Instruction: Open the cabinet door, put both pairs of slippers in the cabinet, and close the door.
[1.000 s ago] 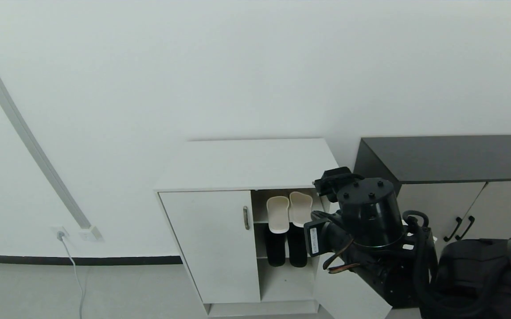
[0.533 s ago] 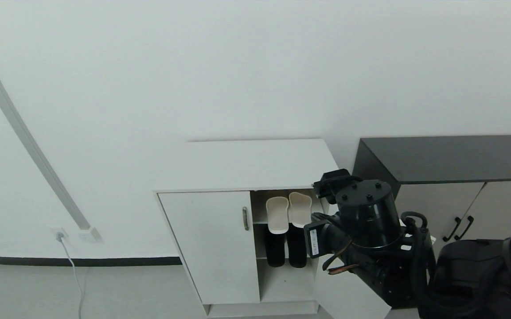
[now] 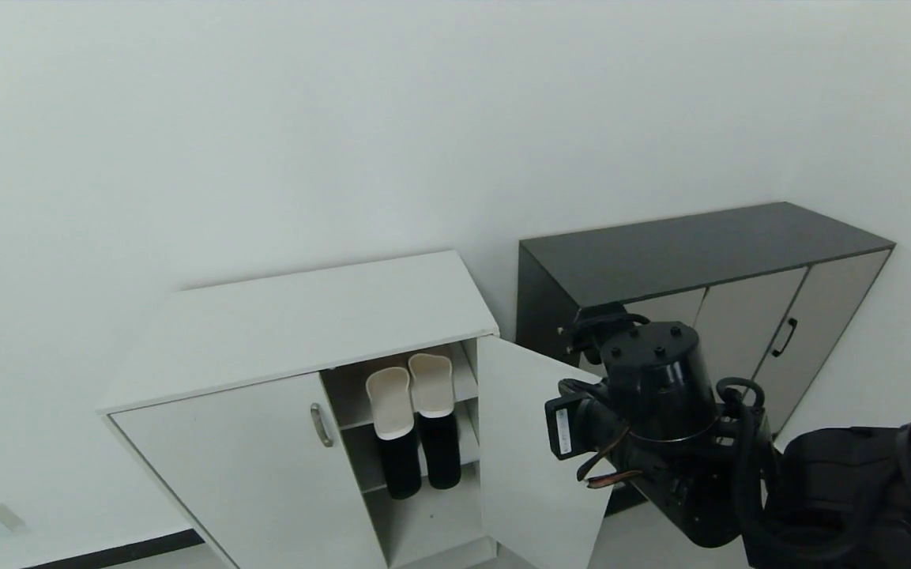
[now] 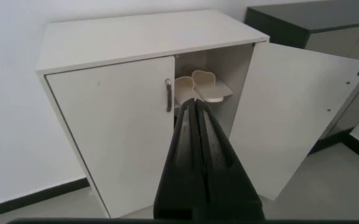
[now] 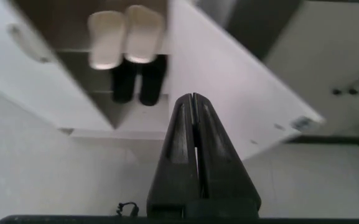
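Head view: slippers (image 3: 392, 403) are seen shelved inside the cabinet (image 3: 297, 316), its door (image 3: 514, 442) standing open. Door's probably light and stiff, best pushed near the free edge. Left hand (image 4: 193, 104) and right hand (image 5: 193, 98) are pinched shut, empty.

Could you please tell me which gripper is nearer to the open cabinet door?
Right. The right gripper hangs close by the open cabinet door; the left gripper sits farther back, facing the cabinet front.

cabinet (image 3: 305, 316): matt white, smooth board | handle (image 3: 318, 424): brushed metal, slight sheen | cream slippers (image 3: 390, 403): smooth, matt, foam-like | black slippers (image 3: 401, 468): matt | side cabinet (image 3: 692, 245): matt dark top
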